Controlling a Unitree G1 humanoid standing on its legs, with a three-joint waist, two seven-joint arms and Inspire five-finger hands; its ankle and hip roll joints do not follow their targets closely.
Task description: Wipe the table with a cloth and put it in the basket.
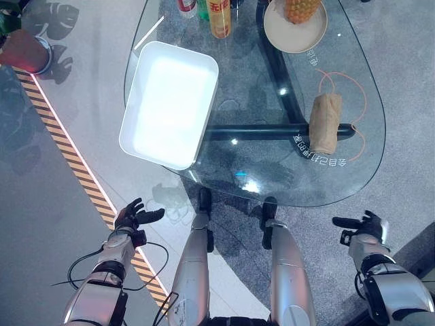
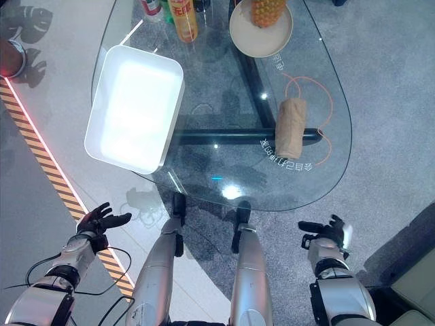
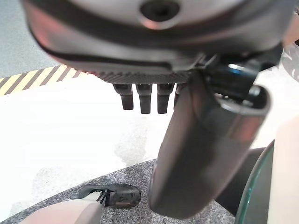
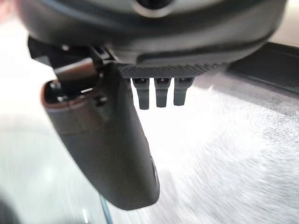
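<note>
A folded tan cloth (image 1: 325,123) lies on the right part of the glass table (image 1: 353,163), inside an orange ring marked on the glass. A white rectangular basket (image 1: 170,102) rests on the table's left side, overhanging the edge, with nothing in it. My left hand (image 1: 132,217) hangs low at the lower left, off the table, fingers relaxed and holding nothing. Off the table's near right edge my right hand (image 1: 367,227) is likewise open with nothing in it. In the wrist views the left hand's thumb (image 3: 201,154) and the right hand's thumb (image 4: 112,149) stand straight.
At the table's far edge stand an orange can (image 1: 219,19), two bottles (image 1: 194,8) and a cream bowl (image 1: 296,27) with a pineapple (image 1: 301,8) in it. A yellow-black striped line (image 1: 75,163) runs across the floor at left. A red pot (image 1: 26,51) sits at the far left.
</note>
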